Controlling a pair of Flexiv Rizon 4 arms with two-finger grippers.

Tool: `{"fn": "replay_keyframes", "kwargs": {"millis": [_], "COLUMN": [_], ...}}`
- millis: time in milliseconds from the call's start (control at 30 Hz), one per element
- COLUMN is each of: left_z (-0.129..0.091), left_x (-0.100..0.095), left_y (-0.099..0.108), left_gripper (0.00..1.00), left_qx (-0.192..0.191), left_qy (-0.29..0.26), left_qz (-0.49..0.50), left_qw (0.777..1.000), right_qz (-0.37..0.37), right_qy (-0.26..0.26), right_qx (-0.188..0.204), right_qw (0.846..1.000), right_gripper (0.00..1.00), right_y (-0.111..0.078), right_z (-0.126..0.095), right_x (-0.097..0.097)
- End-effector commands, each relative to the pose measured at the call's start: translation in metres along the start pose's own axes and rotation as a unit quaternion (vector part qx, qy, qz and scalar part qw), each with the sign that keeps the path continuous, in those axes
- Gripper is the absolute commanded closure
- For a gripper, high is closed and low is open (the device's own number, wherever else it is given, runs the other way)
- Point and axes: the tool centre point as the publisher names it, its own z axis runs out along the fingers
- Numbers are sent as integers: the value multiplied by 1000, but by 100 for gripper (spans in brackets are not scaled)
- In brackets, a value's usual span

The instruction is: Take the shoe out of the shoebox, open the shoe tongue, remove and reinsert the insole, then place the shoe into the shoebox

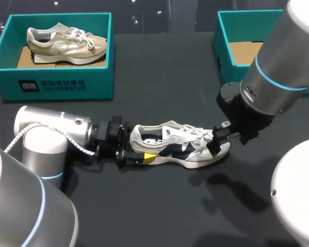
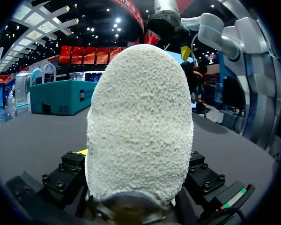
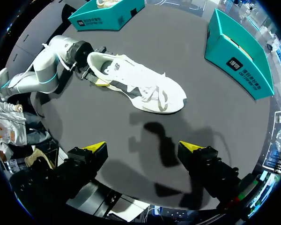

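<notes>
A white and navy shoe (image 1: 177, 144) lies on the black table, heel to the left, toe to the right. My left gripper (image 1: 138, 152) is at the heel, a finger on each side, shut on the shoe. In the left wrist view the fuzzy white heel (image 2: 138, 122) fills the space between the fingers (image 2: 68, 174) and hides their tips. My right gripper (image 1: 218, 140) hangs above the toe, open and holding nothing. From the right wrist view (image 3: 145, 149) the shoe (image 3: 140, 84) lies well ahead and below, and the gripper's shadow falls on the table.
A teal shoebox (image 1: 56, 82) at the back left holds a beige shoe (image 1: 64, 42). A second teal shoebox (image 1: 224, 49) at the back right shows only a cardboard floor. My right arm partly covers that box.
</notes>
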Motion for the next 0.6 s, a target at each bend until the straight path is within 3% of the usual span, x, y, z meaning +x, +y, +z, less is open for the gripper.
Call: {"fn": "replay_keyframes", "kwargs": {"millis": [33, 200, 600], "left_z": [-2, -2, -2], "left_x": [1, 1, 1], "left_y": [1, 1, 1], "left_gripper": [100, 100, 100], "left_qx": [0, 0, 0], "left_qy": [-1, -1, -1], "left_qz": [0, 0, 0], "left_qw": [1000, 1000, 1000], "right_qz": [1, 1, 91], "right_qy": [-11, -11, -33], "right_qx": [19, 19, 48], "right_qw": [1000, 1000, 994], "right_gripper": [0, 0, 0], "right_y": [5, 5, 23], "right_z": [4, 4, -11], "right_x": [3, 3, 37]}}
